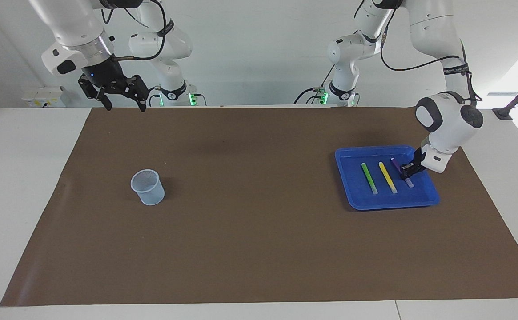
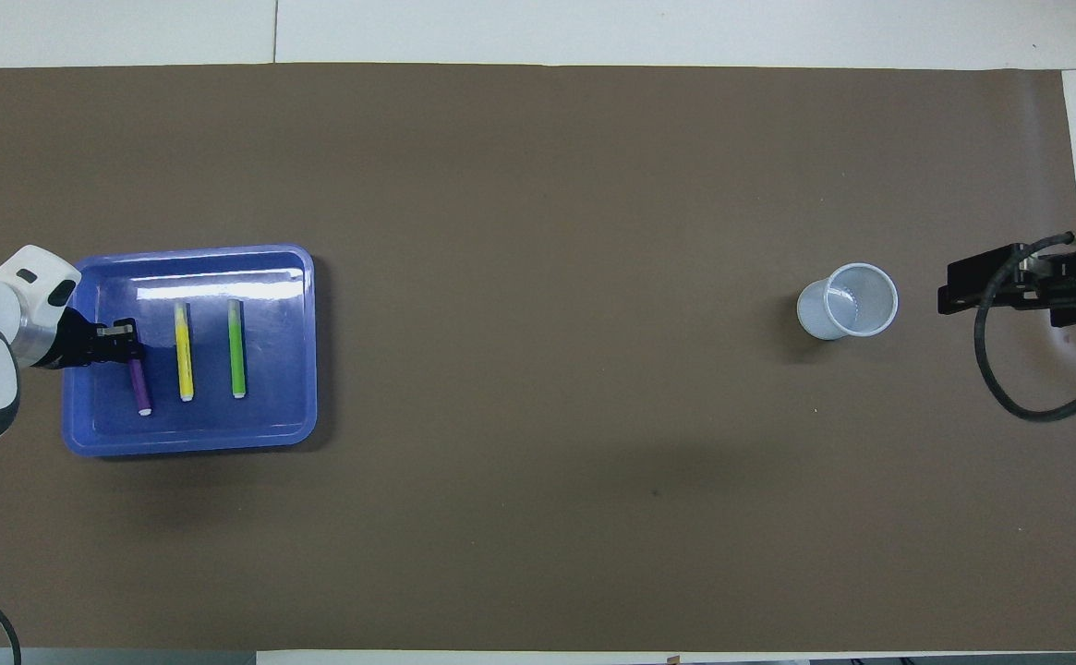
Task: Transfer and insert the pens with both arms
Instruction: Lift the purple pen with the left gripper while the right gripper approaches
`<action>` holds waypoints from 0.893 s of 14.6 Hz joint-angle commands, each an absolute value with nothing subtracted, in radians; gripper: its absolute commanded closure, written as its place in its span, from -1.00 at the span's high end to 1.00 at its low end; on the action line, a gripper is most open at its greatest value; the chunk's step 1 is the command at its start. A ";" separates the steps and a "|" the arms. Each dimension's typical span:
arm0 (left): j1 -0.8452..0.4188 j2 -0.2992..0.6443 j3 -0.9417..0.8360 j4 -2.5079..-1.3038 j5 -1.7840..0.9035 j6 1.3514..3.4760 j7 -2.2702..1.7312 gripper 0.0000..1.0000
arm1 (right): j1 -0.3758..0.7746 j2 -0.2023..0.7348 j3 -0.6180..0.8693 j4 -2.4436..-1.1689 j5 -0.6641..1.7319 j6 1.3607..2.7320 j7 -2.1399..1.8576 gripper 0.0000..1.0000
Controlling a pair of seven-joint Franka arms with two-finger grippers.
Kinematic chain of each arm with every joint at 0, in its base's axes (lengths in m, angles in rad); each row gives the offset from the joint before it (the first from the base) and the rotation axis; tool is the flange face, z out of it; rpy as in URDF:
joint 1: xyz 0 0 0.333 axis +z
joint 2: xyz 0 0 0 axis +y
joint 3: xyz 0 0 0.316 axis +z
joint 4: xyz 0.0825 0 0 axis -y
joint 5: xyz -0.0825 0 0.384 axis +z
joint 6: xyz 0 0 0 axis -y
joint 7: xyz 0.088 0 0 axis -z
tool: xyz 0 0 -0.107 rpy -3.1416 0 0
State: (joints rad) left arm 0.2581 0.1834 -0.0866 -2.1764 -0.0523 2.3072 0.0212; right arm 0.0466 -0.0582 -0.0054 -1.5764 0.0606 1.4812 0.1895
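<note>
Three pens lie side by side in a blue tray [image 1: 392, 204] [image 2: 187, 443] toward the left arm's end of the table. The green pen [image 1: 369, 178] [image 2: 236, 349] is closest to the table's middle, and the yellow pen [image 1: 387, 177] [image 2: 184, 353] lies beside it. My left gripper [image 1: 407, 171] [image 2: 126, 340] is down in the tray, shut on the purple pen [image 1: 395, 162] [image 2: 139, 386], whose pale tip sticks out past the fingers. My right gripper [image 1: 125, 106] [image 2: 953, 286] hangs open and high in the air over the right arm's end of the mat, holding nothing.
A pale blue cup [image 1: 148, 186] [image 2: 847, 301] stands upright on the brown mat [image 1: 259, 231] toward the right arm's end. My two white arms with green-lit bases [image 1: 176, 95] stand at the robots' edge of the table.
</note>
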 commanded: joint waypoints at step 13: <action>0.149 0.176 -0.112 -1.723 -0.231 1.693 -0.398 -1.00 | 0.040 -0.071 -0.003 -1.618 0.267 1.555 0.492 1.00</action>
State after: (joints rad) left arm 0.1804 0.1777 -0.1180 -1.8044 -0.1595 1.7973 -0.2738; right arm 0.0459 -0.0581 -0.0078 -1.5860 0.2059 1.5066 0.3864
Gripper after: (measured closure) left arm 0.833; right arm 0.000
